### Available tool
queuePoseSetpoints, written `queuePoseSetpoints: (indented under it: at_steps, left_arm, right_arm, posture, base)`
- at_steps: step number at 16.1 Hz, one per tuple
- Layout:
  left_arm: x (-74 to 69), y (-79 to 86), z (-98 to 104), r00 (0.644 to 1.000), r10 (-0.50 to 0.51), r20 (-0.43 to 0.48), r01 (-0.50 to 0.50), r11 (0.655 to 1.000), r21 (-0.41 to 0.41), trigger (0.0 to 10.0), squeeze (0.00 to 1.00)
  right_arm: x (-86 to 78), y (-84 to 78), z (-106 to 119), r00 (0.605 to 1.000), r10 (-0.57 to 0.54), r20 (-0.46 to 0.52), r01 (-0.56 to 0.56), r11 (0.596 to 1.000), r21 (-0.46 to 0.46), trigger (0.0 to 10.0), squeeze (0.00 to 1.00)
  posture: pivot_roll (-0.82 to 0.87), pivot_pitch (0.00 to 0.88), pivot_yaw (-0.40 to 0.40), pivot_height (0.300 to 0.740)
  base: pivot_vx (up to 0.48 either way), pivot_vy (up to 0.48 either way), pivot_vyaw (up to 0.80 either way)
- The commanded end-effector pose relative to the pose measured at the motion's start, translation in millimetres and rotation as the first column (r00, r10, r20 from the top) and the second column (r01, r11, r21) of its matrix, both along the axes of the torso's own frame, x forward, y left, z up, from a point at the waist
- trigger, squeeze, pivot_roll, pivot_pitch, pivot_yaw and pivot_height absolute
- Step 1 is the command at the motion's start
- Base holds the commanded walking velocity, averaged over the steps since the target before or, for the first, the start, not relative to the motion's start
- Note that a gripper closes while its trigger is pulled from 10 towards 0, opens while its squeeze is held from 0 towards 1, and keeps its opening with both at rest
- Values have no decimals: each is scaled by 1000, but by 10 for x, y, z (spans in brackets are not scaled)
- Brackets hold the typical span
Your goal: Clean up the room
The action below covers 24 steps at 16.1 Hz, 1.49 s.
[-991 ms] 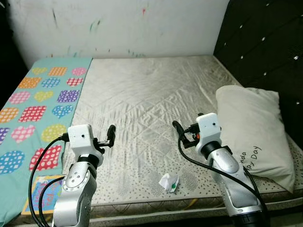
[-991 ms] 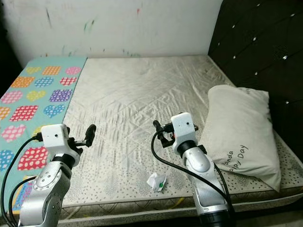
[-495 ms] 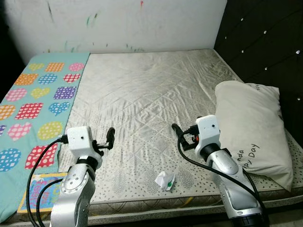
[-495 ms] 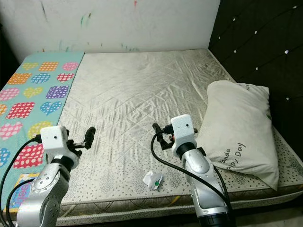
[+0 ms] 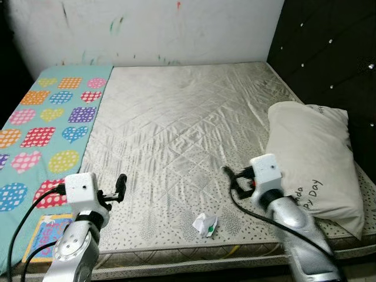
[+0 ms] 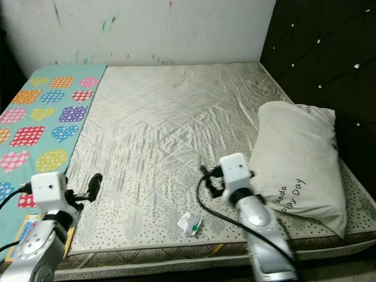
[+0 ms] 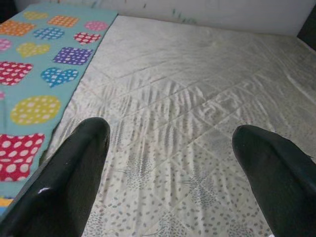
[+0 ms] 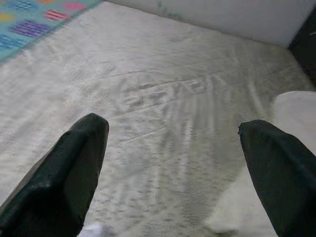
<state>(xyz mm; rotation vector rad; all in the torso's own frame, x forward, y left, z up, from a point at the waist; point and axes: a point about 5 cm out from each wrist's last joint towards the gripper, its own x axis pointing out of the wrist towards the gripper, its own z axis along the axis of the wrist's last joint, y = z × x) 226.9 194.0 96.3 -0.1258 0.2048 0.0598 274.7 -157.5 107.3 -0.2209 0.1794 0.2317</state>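
Crumpled white wrapper lying on mattress near front edge. Left gripper hovering over front-left part, fingers spread wide, holding nothing. Right gripper hanging beside pillow at right edge, fingers apart, empty.

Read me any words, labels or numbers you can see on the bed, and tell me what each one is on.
"nda Day": on the pillow, near its lower edge; the first word's start is hidden behind the right arm.
Book at the mattress's near left corner: lettering on the cover, too blurred to read.
Crumpled wrapper near the front edge: green marks, no legible text.
Heart blanket: pattern, no words.
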Motion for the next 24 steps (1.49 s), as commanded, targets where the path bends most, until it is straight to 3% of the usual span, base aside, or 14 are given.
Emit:
queuePoseSetpoints:
  at_steps: [1, 2, 4, 5, 6, 10, 13, 15, 16, 17, 18, 20, 22, 24]
  left_arm:
    - [-17, 5, 46, 1000, -8, 9, 8, 1000, 4, 10000, 0]
    - [-85, 12, 53, 1000, -13, 4, 13, 1000, 11, 10000, 0]
    - [-144, 18, 72, 1000, -30, 3, 29, 999, 25, 10000, 0]
    - [-278, 11, 114, 998, -61, 11, 60, 997, 50, 10000, 0]
    - [-303, 11, 121, 998, -66, 14, 65, 996, 55, 10000, 0]
    - [-300, 89, 145, 998, -9, 66, 5, 997, 71, 10000, 0]
    - [-273, 106, 194, 988, 28, 152, -51, 987, 151, 10000, 0]
    - [-275, 138, 214, 983, 57, 176, -81, 987, 137, 10000, 0]
    - [-273, 123, 217, 982, 71, 177, -83, 995, 59, 10000, 0]
    - [-270, 135, 196, 982, 84, 168, -93, 995, 45, 10000, 0]
    - [-257, 150, 179, 983, 77, 165, -82, 996, 26, 10000, 0]
    - [-239, 203, 166, 973, 103, 204, -107, 994, 12, 10000, 0]
    - [-244, 182, 92, 980, 70, 185, -77, 997, 31, 10000, 0]
    - [-225, 177, 84, 982, 62, 178, -73, 996, 53, 10000, 0]
  right_arm:
    - [-2, -58, 8, 1000, -21, 18, 21, 1000, -19, 10000, 0]
    - [-23, -134, 36, 999, -26, 41, 28, 998, -47, 10000, 0]
    - [-65, -159, 80, 998, 8, 60, -7, 1000, -21, 10000, 0]
    - [-157, -231, 187, 990, -11, 143, 7, 1000, 25, 10000, 0]
    - [-175, -244, 205, 987, -13, 158, 8, 999, 35, 10000, 0]
    - [-296, -217, 247, 968, 20, 250, -58, 987, 148, 10000, 0]
    - [-249, -205, 299, 960, -51, 275, -4, 981, 195, 10000, 0]
    - [-260, -194, 337, 949, -98, 299, 38, 979, 199, 10000, 0]
    - [-305, -215, 307, 952, -130, 278, 68, 973, 222, 10000, 0]
    - [-341, -221, 257, 953, -144, 265, 82, 969, 232, 10000, 0]
    - [-349, -222, 228, 954, -124, 273, 74, 980, 186, 10000, 0]
    - [-242, -255, 181, 954, -139, 264, 104, 984, 143, 10000, 0]
    - [-144, -315, -23, 965, -233, 122, 214, 965, 151, 10000, 0]
    - [-98, -333, -67, 961, -262, 87, 250, 960, 127, 10000, 0]
  posture:
    - [-143, 0, -20, 740]
    - [-141, 0, -22, 740]
    - [-143, 0, -23, 740]
    - [-145, 0, -23, 740]
    - [-145, 0, -23, 740]
    - [-136, 0, -33, 740]
    - [-127, 0, -37, 740]
    - [-129, 0, -35, 740]
    - [-140, 0, -26, 740]
    - [-144, 0, -25, 740]
    - [-141, 0, -28, 740]
    - [-143, 0, -42, 740]
    - [-137, 0, -36, 740]
    - [-120, 0, -35, 740]
  base:
    - [0, 0, 0]
    - [0, 0, 0]
    - [0, 0, 0]
    - [0, 0, 0]
    - [0, 0, 0]
    - [0, 0, 0]
    - [0, 0, 0]
    - [0, 0, 0]
    - [0, 0, 0]
    - [0, 0, 0]
    - [0, 0, 0]
    - [0, 0, 0]
    - [0, 0, 0]
    - [0, 0, 0]
